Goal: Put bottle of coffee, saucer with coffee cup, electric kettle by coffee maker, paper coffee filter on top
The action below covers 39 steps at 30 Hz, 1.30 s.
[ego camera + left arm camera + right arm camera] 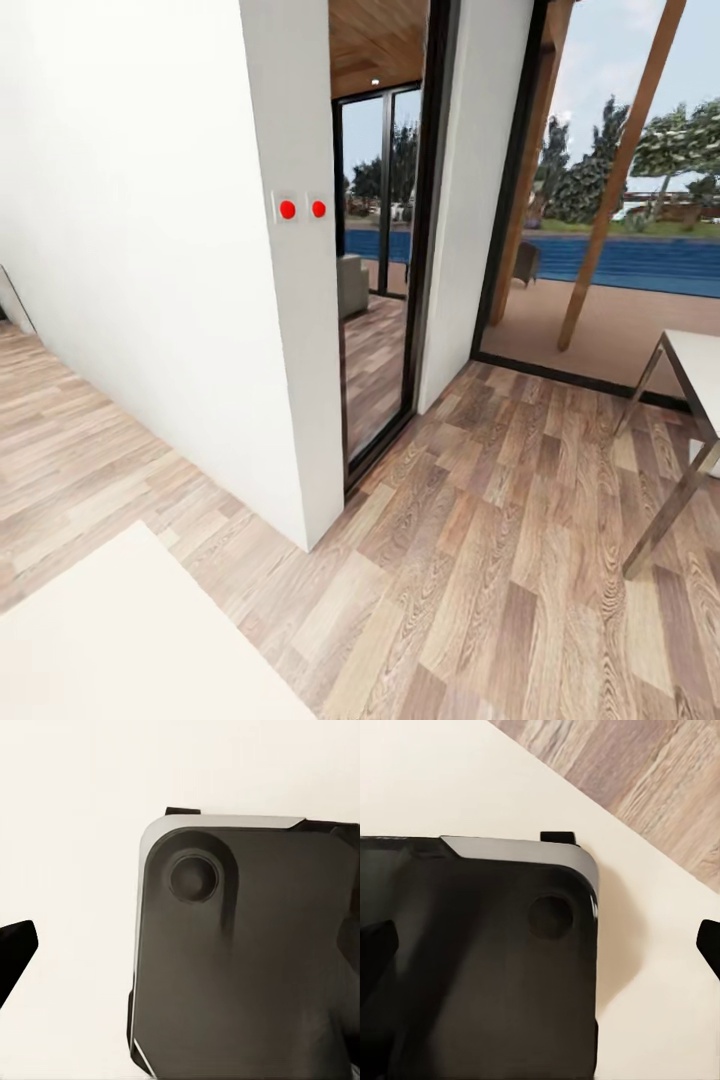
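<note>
I am on the way through the house, and the countertop, coffee maker, bottle of coffee, shelf, filter, saucer, cup and kettle are out of view. My left gripper [184,945] is open, with one dark fingertip [15,952] far to one side, and holds nothing. It hangs over a dark grey rounded plate [247,967] on a cream surface [75,810]. My right gripper [542,945] is also open and empty, with its fingertips [375,952] wide apart over the same kind of dark plate [480,967].
A white wall corner [290,330] with two red-dot switches [302,209] juts out straight ahead. Beside it is a dark-framed glass door [385,270]. A metal-legged table [690,400] stands at the right on the wood floor [500,560]. A cream surface [130,640] lies at the lower left.
</note>
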{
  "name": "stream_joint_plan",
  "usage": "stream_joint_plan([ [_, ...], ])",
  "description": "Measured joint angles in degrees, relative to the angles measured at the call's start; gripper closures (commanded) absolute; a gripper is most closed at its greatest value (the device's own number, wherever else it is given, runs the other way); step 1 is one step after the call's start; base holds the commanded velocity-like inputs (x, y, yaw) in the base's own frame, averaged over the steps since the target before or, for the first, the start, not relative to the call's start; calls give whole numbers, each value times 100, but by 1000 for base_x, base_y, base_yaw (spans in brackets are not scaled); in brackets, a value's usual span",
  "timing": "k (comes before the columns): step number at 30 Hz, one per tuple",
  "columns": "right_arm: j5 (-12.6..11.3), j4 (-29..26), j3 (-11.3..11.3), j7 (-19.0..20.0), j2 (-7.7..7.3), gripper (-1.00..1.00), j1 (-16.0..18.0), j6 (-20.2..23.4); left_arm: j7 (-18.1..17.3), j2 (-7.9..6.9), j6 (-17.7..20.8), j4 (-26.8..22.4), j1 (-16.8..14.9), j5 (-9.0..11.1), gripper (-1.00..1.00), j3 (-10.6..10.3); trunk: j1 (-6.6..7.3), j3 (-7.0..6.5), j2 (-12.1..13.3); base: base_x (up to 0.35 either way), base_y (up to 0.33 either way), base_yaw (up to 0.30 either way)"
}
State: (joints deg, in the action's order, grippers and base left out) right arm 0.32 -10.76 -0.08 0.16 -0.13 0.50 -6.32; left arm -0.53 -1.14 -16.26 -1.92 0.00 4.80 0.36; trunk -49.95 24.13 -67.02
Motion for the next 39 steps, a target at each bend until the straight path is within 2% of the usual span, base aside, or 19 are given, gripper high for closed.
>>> stream_joint_plan([
  [22, -4, 7, 2, 0, -2, -100, 0, -2, 7, 0, -9, 2, 0, 0, -100, 2, 483, -235, 883, 0, 0, 181],
  [39, -16, 9, -3, 0, 5, -100, 0, 0, 7, 0, -7, -3, 0, 1, -100, 2, 857, -470, 1565, 0, 0, 261],
])
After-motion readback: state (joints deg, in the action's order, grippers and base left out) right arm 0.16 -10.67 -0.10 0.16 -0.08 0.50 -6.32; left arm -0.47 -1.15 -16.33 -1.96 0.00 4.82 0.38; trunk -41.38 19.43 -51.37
